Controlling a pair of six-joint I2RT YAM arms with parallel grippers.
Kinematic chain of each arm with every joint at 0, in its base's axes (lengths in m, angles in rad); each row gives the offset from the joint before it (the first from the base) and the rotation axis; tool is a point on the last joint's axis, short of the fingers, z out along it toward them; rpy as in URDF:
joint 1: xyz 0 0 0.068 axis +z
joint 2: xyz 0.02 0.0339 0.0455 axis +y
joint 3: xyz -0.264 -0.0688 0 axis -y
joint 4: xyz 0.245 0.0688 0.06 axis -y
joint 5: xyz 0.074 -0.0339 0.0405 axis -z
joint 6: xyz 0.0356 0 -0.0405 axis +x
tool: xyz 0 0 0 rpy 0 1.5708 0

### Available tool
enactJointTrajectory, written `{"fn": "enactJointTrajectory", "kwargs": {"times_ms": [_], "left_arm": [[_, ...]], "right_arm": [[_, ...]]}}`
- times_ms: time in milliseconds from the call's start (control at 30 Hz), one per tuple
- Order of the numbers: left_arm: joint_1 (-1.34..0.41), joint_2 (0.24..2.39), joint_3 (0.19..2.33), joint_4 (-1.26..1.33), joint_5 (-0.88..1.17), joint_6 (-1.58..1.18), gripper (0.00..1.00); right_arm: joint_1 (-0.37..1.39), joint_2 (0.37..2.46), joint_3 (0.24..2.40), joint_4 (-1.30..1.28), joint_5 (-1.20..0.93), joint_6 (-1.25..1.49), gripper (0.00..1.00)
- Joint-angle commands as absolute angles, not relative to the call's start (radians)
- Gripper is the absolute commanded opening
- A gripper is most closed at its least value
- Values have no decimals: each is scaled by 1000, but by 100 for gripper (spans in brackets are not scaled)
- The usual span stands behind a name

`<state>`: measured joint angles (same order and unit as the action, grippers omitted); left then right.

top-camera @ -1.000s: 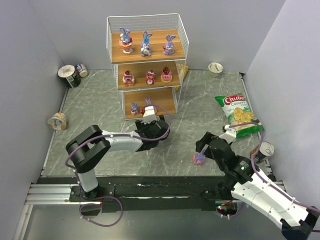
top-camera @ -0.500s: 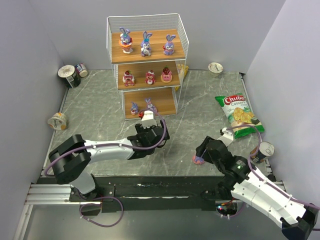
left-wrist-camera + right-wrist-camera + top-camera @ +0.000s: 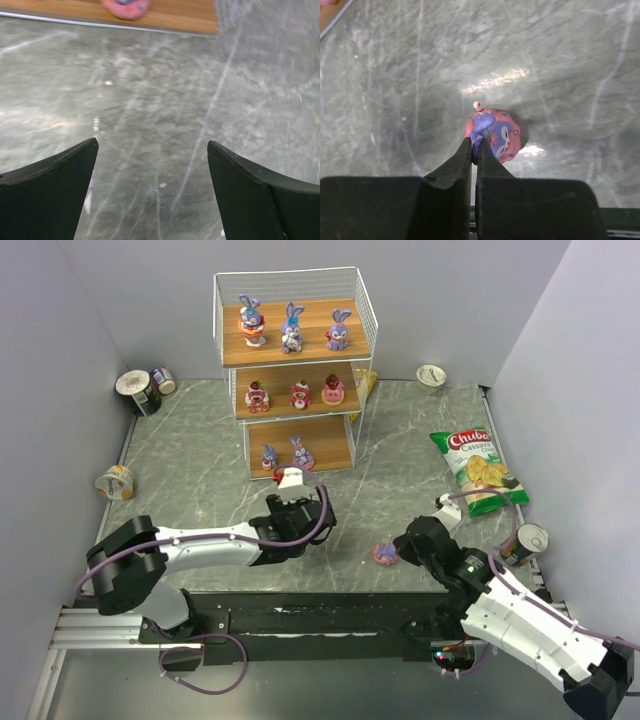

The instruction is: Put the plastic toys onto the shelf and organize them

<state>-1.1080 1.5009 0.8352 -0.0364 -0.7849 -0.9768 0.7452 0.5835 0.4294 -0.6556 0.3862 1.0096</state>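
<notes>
The shelf (image 3: 345, 456) stands at the back centre. Its top board carries three purple-blue bunnies (image 3: 292, 328), its middle board three pink-red figures (image 3: 300, 394), its bottom board two tiny purple ones (image 3: 298, 451). One more toy (image 3: 384, 553), a purple bunny on a pink base, lies on the table at front right. My right gripper (image 3: 399, 549) is shut on that toy (image 3: 496, 137), its jaws (image 3: 475, 144) pinching a purple ear. My left gripper (image 3: 288, 483) hovers open and holding nothing in front of the bottom board (image 3: 190, 14), where a pink toy base (image 3: 127, 7) shows; its jaws (image 3: 152, 146) stand wide.
A green-red chip bag (image 3: 478, 468) lies at the right, with a can (image 3: 527, 540) just near of it. Two cans (image 3: 139, 390) sit at the back left, a cup (image 3: 116, 481) at the left edge, another cup (image 3: 431, 375) at the back right.
My right gripper has closed on the bunny toy, and toy and gripper have shifted a little to the left. My left gripper has drawn back from the shelf's bottom board, still open.
</notes>
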Motion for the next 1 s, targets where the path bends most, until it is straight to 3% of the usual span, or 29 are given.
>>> {"fn": "enactJointTrajectory", "kwargs": {"times_ms": [0,533,633,700,733,833,967], "left_arm": [[-1111,1408,804,-159,-906,-1124,97],[-1111,1227,773,-590,-1094,-1505,99],[-1103,1178,758,-614,-1094,-1493,99],[-1091,1137,735,-574,-1074,-1459,99],[-1085,1123,726,-555,-1065,-1422,99],[-1065,1071,698,-519,-1037,-1378,99],[-1040,997,672,-512,-1014,-1344,99]], "right_arm": [[741,667,443,-477,385,1100,0],[741,1363,831,-187,448,1138,1],[741,1371,844,-149,454,1098,18],[739,1362,839,-141,456,1083,38],[739,1356,841,-143,456,1078,41],[739,1354,850,-138,440,1052,41],[739,1371,887,-172,419,1034,33]]}}
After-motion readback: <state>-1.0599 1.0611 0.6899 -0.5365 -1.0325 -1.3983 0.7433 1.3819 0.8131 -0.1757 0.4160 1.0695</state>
